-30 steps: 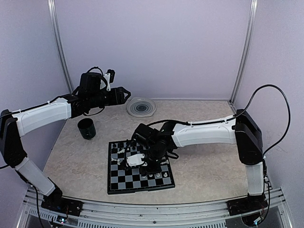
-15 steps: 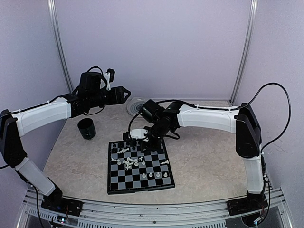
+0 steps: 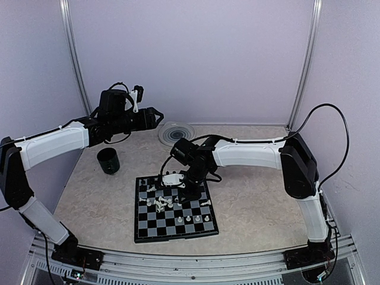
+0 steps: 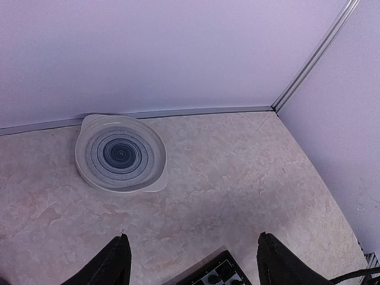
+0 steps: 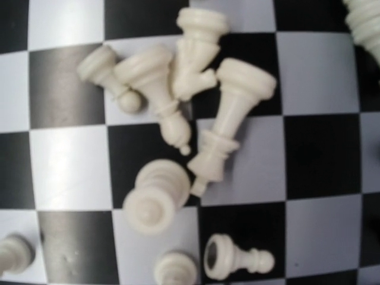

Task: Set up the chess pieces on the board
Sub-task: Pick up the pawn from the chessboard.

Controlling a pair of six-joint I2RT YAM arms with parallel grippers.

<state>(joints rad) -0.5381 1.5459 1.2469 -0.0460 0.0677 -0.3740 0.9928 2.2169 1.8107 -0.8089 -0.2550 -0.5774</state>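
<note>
The chequered board (image 3: pixel 172 228) lies at the table's front middle. Several cream chess pieces (image 3: pixel 160 202) lie toppled near its middle, and a few stand near its front right (image 3: pixel 198 219). My right gripper (image 3: pixel 177 180) hangs low over the board's far half; its jaws are too small to read there. The right wrist view shows no fingers, only cream pieces (image 5: pixel 178 119) on the squares, some toppled and some standing. My left gripper (image 3: pixel 155 117) is raised at the back left, open and empty (image 4: pixel 193 237), with the board's corner (image 4: pixel 214 274) below it.
A round clear ridged plate (image 3: pixel 176 133) sits at the back by the wall and also shows in the left wrist view (image 4: pixel 120 154). A black cup (image 3: pixel 108 160) stands left of the board. Walls enclose the back and both sides.
My right gripper rose from the board's middle, swung back towards the plate, then came down over the board's far half. The left arm has not moved.
</note>
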